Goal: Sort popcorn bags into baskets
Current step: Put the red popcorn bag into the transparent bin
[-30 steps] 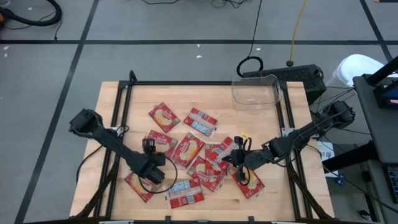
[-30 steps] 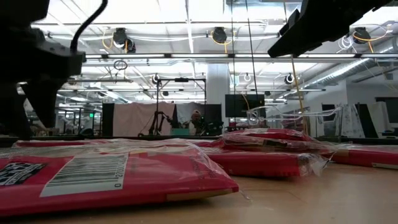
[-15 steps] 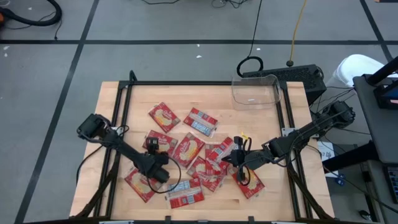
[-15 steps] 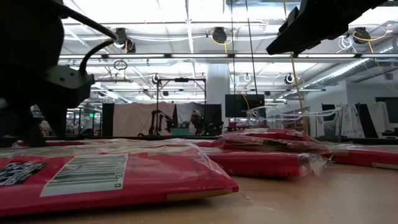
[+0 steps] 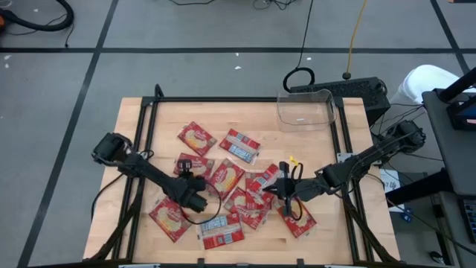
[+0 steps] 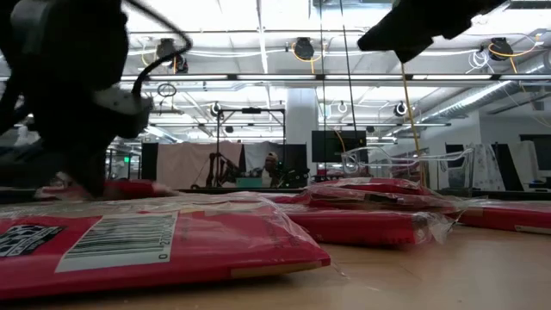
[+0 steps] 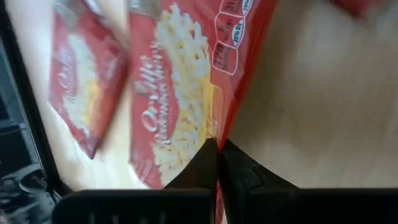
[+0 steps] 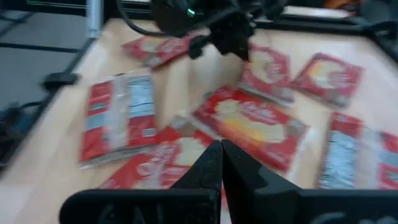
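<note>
Several red popcorn bags (image 5: 227, 179) lie scattered and partly overlapping across the middle and near part of the wooden table. The clear basket (image 5: 305, 110) stands at the far right corner. My left gripper (image 5: 195, 199) is low over the near-left bags and shut on one bag (image 7: 180, 93), which shows its yellow popcorn picture. My right gripper (image 5: 282, 190) hangs shut above the bags at the middle right (image 8: 249, 127) and touches nothing. My left gripper pinches one popcorn bag by its long side edge (image 7: 219, 127) between its two fingers, which point down at it from above. The bag faces picture side up. In the low view a red edge (image 6: 138, 187) shows raised beside the gripper.
A black rail (image 5: 145, 141) frames the table top on all sides. A bag with a barcode label (image 6: 129, 245) lies close to the near edge. Bare wood lies at the far left and just in front of the basket. A large black box sits beyond the far right corner.
My left gripper has moved a little toward the table's right and far edges, come down onto the near-left bags and shut on one bag's edge. A red bag edge now shows raised beside it in the low view.
</note>
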### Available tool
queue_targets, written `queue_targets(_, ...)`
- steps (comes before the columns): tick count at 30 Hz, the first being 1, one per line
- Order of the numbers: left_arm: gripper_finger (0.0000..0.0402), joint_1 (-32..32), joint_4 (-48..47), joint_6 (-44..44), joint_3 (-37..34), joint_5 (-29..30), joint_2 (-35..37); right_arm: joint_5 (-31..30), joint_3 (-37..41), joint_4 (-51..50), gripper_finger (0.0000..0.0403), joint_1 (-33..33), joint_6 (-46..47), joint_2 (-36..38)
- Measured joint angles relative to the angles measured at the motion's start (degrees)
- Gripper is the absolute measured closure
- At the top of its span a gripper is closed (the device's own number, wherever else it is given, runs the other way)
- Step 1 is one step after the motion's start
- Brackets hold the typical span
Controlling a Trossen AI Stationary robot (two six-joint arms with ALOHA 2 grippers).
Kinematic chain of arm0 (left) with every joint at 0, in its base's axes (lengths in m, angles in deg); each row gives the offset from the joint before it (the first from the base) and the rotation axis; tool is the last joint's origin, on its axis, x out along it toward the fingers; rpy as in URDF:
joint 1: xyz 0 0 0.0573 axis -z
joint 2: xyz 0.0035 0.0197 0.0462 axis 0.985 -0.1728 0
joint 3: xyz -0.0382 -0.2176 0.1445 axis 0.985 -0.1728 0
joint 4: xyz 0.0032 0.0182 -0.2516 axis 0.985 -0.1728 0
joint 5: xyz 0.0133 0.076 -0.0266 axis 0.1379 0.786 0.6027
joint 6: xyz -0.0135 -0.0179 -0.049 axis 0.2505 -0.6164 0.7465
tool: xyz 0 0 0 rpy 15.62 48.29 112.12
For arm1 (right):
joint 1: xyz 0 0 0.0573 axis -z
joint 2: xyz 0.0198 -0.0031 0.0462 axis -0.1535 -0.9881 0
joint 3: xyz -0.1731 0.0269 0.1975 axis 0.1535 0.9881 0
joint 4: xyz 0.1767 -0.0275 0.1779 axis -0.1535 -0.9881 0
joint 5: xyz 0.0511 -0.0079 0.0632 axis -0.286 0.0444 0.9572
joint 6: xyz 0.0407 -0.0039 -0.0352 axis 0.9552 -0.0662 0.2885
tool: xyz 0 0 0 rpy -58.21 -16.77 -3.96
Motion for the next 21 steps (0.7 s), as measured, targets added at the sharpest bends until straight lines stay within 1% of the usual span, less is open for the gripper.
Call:
queue_targets(6,0.0398,-0.11,1.23,0.71,0.86,4.49,9.66,-5.62,0.0,0.67,0.0403,1.44,0.33,-0.11)
queue_targets(9,0.0398,-0.02,4.92,-1.85,0.87,7.46,13.91,-7.73,0.0,1.74,0.0402,1.98,0.45,-0.22)
queue_targets(12,0.0399,0.21,10.96,-7.81,0.88,10.11,16.83,-8.95,0.0,5.89,0.0389,2.1,-3.65,-1.61)
queue_targets(14,0.0399,0.03,16.09,-13.23,0.88,10.51,17.88,-9.85,-0.54,8.06,0.0369,2.1,-7.97,-3.03)
queue_targets(16,0.04,-0.6,21.13,-18.47,0.88,10.64,18.24,-10.02,-3.14,7.88,0.0341,2.24,-10.73,-4.34)
queue_targets(19,0.04,-1.96,26.59,-24.14,0.89,10.19,18.29,-11.52,-8.84,2.75,0.0292,2.59,-14.84,-6.25)
queue_targets(21,0.04,-2.99,29.33,-26.49,0.88,9.31,18.29,-11.68,-13.17,-2.86,0.026,2.74,-17.94,-8.01)
